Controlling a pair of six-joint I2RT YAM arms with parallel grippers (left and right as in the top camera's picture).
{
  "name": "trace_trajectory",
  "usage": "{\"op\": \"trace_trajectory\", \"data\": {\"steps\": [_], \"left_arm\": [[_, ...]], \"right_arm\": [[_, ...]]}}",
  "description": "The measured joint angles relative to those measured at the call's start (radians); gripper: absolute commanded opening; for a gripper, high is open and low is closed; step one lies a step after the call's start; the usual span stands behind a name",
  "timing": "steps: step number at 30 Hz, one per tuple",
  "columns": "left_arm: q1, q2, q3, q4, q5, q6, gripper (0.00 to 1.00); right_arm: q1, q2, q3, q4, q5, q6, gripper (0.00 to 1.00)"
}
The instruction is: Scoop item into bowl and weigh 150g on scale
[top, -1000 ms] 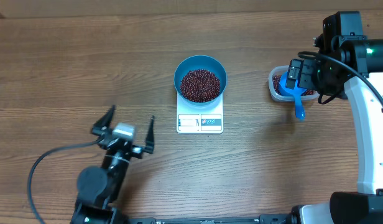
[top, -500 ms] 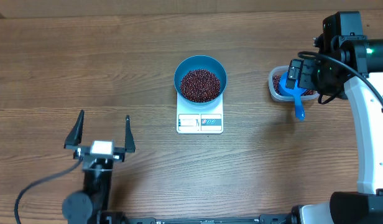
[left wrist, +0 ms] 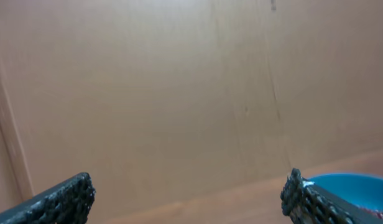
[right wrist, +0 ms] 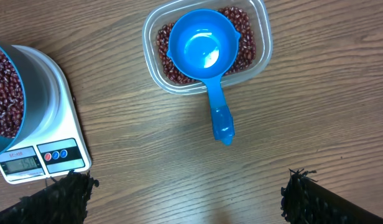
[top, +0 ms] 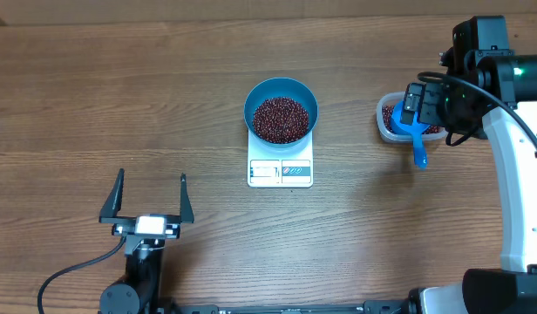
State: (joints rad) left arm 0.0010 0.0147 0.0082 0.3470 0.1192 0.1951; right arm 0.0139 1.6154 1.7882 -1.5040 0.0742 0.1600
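The blue bowl (top: 281, 92) stands on the white scale (top: 280, 172) at the table's middle, with a pile of dark red-brown beans (top: 281, 119) inside it. In the right wrist view the bowl (right wrist: 27, 62), its beans (right wrist: 4, 93) and the scale (right wrist: 48, 155) show at the left edge. My left gripper (top: 152, 194) is open and empty near the front left, far from the scale. In the left wrist view its fingertips (left wrist: 61, 200) stand wide apart, and a sliver of the bowl (left wrist: 359, 185) shows at the right. My right gripper (right wrist: 185, 200) hangs open and empty above the table.
A clear plastic tub (top: 384, 120) of beans sits right of the scale, below my right arm (top: 465, 83). A blue scoop (right wrist: 203, 53) lies in the tub (right wrist: 261, 56), its handle (right wrist: 220, 121) sticking out over the rim towards me.
My left arm has drawn back to the left and towards the front edge, and its open gripper now points straight ahead. The right arm, scoop, bowl and scale have not moved.
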Motion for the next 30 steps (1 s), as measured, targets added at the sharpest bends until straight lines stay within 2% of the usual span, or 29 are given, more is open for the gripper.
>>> {"op": "trace_trajectory", "data": {"steps": [13, 30], "left_arm": [[0.000, 0.001, 0.000, -0.415, -0.008, -0.002, 1.00], [0.000, -0.002, 0.000, -0.416, -0.029, -0.005, 0.99]], "right_arm": [[0.000, 0.000, 0.000, 0.000, 0.000, 0.000, 1.00], [0.000, 0.000, 0.000, 0.000, 0.000, 0.000, 1.00]]}}
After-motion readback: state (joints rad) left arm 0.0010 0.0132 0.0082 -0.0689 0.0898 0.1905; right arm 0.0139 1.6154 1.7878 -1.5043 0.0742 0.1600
